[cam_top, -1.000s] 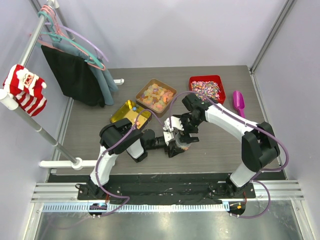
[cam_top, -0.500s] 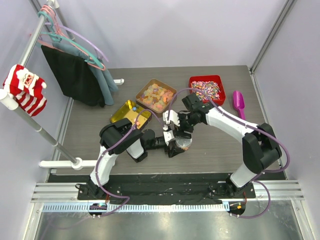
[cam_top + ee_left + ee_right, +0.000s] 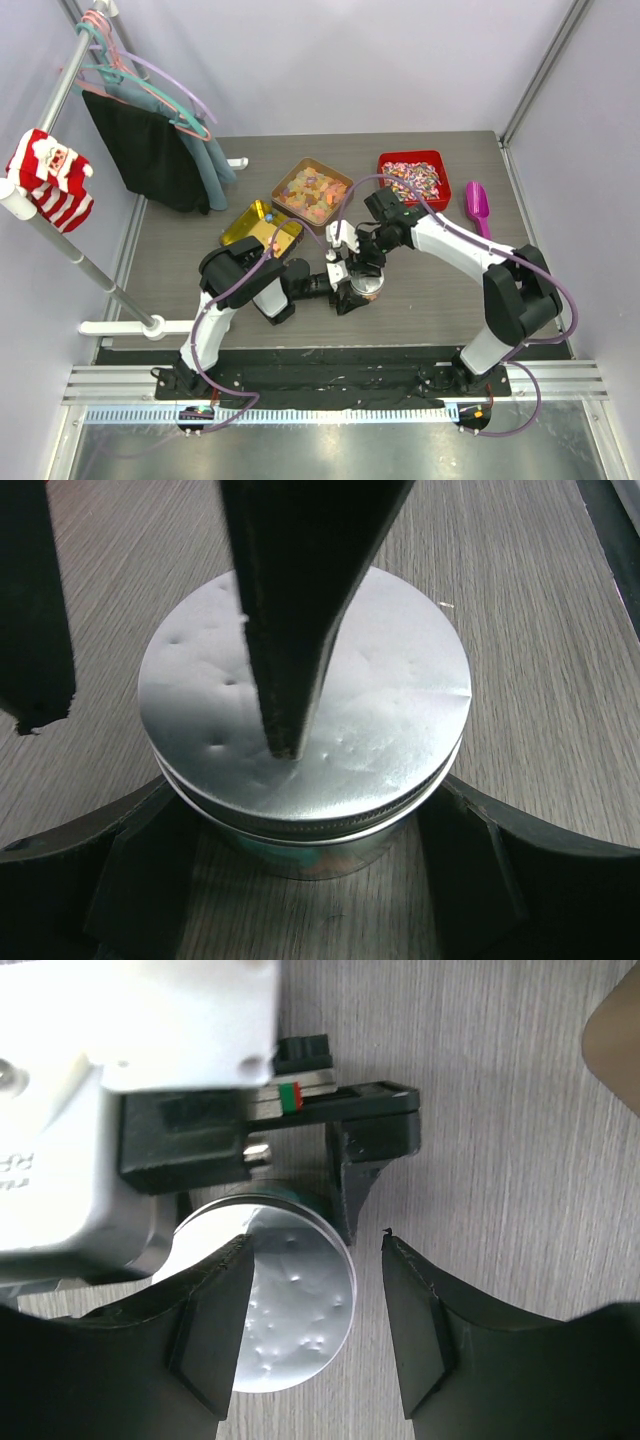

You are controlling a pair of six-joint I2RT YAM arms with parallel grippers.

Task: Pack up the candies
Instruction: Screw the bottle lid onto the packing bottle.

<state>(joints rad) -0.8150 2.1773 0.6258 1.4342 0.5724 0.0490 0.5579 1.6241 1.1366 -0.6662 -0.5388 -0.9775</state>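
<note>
A clear jar point(image 3: 366, 290) with a silver screw lid point(image 3: 305, 700) stands on the table, with coloured sweets faintly visible through its wall. My left gripper point(image 3: 350, 292) is shut on the jar, one finger on each side of it point(image 3: 305, 852). My right gripper point(image 3: 353, 260) is open and empty just above the lid; its dark fingers point(image 3: 290, 600) hang over it. In the right wrist view the lid point(image 3: 295, 1305) lies partly under one finger of that gripper point(image 3: 315, 1250). The loose candies point(image 3: 412, 178) fill a red tray at the back right.
A brown tray of pale orange gummies point(image 3: 312, 193) and a gold tin point(image 3: 262, 228) stand behind the jar. A purple scoop point(image 3: 477, 206) lies right of the red tray. A clothes rack with hangers point(image 3: 120, 90) stands at the left.
My right gripper has drawn a little back and to the left above the jar's lid. The left gripper and the jar have not moved.
</note>
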